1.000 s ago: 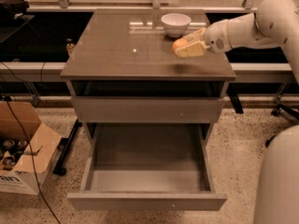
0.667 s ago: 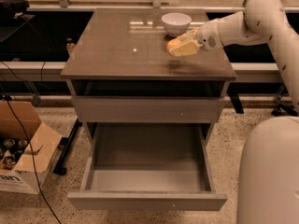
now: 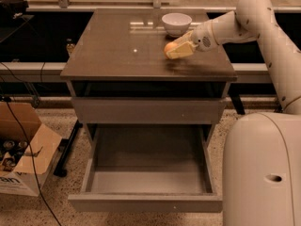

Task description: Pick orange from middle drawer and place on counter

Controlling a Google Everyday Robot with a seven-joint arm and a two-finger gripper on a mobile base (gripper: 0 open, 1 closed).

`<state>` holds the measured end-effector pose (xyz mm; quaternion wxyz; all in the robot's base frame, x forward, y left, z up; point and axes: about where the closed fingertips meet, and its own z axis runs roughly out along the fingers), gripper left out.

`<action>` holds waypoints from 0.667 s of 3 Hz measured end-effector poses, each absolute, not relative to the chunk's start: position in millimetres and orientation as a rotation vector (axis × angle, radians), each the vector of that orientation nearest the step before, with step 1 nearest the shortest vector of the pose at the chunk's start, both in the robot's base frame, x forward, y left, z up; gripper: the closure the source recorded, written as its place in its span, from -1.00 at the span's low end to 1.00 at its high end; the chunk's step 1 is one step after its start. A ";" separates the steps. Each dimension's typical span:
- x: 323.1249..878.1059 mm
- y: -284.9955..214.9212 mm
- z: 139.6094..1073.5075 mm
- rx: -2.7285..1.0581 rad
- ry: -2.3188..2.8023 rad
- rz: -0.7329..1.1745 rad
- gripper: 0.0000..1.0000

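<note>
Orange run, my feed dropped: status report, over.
Gripper above counter, right side, opening around orange. Middle drawer open. White bowl just behind, not blocking.

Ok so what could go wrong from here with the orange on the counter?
The gripper is letting go of the orange on the glossy counter; released from there, the round fruit could roll off the front edge toward the open middle drawer. The white bowl sits close behind the gripper, so the arm might nudge it when pulling away.
</note>
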<state>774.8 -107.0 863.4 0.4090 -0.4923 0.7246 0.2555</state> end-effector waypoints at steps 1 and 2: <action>776.2 -103.4 859.0 -1.255 1.853 0.653 -0.31; 775.7 -99.1 853.2 -1.269 1.868 0.678 -0.77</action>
